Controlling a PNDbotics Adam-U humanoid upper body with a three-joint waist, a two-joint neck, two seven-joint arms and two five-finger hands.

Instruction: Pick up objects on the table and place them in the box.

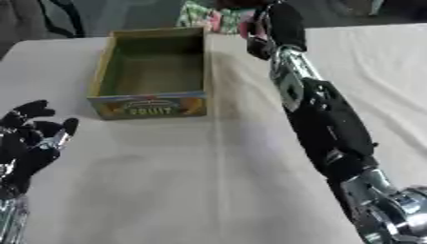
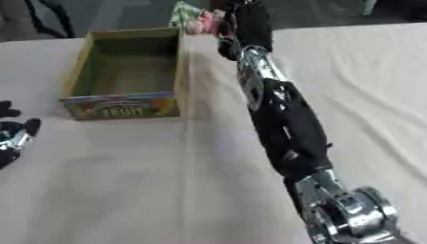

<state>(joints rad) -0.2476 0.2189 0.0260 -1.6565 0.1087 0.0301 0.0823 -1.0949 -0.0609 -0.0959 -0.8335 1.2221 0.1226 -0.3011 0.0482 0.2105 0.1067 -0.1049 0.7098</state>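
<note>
An open cardboard box [image 1: 150, 106] with a "FRUIT" label on its front wall stands at the back left of the table, and its inside looks bare. My right arm stretches far across the table. Its right hand [image 1: 282, 24] is at the far edge, just right of the box's back corner. A pink object [image 2: 204, 21] shows in that hand, partly hidden by it. The hand holds it. A green and white packet [image 2: 182, 12] lies just left of the pink object. My left hand [image 1: 29, 138] hovers open at the lower left, fingers up, holding nothing.
A white cloth [image 1: 167, 181] covers the table, creased on the right side. My right forearm [image 1: 325, 119] lies diagonally across the right half. Dark shapes stand beyond the far edge.
</note>
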